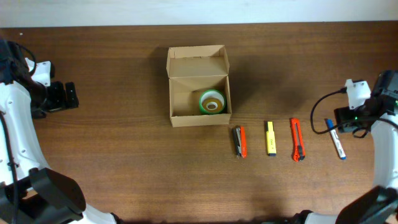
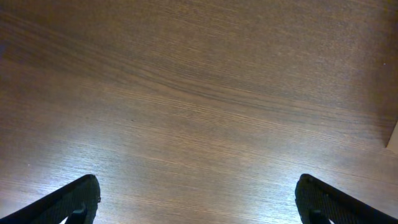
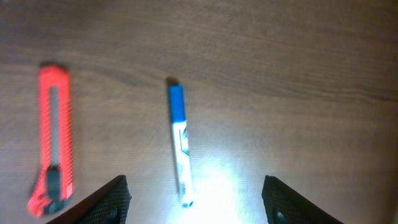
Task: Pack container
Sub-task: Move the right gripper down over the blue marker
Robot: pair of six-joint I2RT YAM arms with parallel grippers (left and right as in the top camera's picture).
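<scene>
The container [image 1: 180, 93], a brown cardboard box, stands at the back middle of the table with its flap lid up. A green tape roll [image 1: 212, 102] lies in its right front corner. My left gripper [image 1: 70, 95] is far to the box's left. In its wrist view it [image 2: 199, 199] is open over bare wood. My right gripper [image 1: 341, 124] hangs at the far right above a blue-and-white marker [image 1: 334, 138]. In the right wrist view it [image 3: 196, 199] is open. The marker [image 3: 180, 143] lies flat on the table, its near end showing between the fingers and untouched.
In front of the box lie a black-and-orange tool [image 1: 239, 142], a yellow highlighter [image 1: 271, 137] and an orange box cutter [image 1: 298, 139]. The box cutter [image 3: 53, 143] lies left of the marker in the right wrist view. The table is dark wood.
</scene>
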